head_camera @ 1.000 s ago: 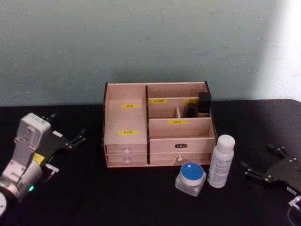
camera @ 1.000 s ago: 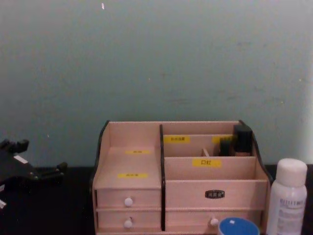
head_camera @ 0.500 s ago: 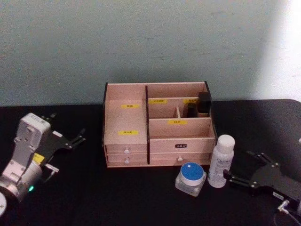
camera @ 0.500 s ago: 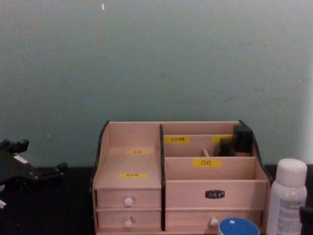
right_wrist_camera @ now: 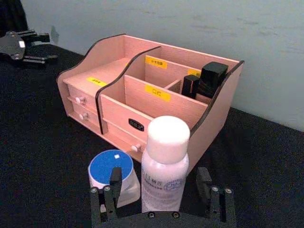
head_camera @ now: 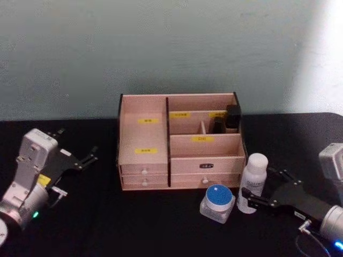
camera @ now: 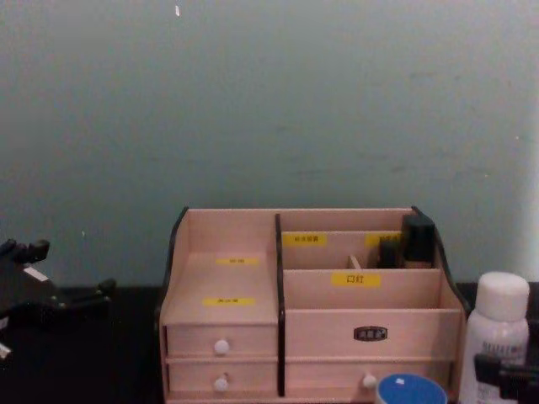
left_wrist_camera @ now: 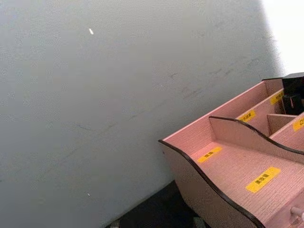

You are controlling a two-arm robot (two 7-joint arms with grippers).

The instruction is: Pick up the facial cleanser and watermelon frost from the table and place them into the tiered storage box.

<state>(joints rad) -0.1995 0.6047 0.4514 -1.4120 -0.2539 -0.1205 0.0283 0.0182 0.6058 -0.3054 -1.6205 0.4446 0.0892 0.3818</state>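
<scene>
Right claw (head_camera: pixel 257 185): reaches in from the right, low over the black worktop (head_camera: pixel 107 219). Fingers (right_wrist_camera: pixel 115 179) apart, one on each side of the cleanser (head_camera: pixel 253 179). Seen from the right wrist, a gap on both sides of the bottle, so not clamped on it.

Cleanser: stands upright on the worktop, white cap on. Just off the front right corner of the box (head_camera: pixel 187 163), outside it. From the chest, at the far right edge, with a dark finger across its lower part.

Frost jar (head_camera: pixel 217 202): sits on the worktop, blue lid up. Just left of the cleanser and a little nearer the robot, in front of the box's right half. Touching the cleanser or not: cannot tell.

Box: mid-worktop, back towards the wall, stepped compartments open upward, yellow labels on the tiers. Drawers (head_camera: pixel 143 176) along the front, all pushed in. Dark bottles (head_camera: pixel 232 118) upright in the rear right compartment. Neither cleanser nor frost jar inside.

Left claw (head_camera: pixel 78 143): parked well left of the box, above the worktop. Fingers spread, nothing between them.
</scene>
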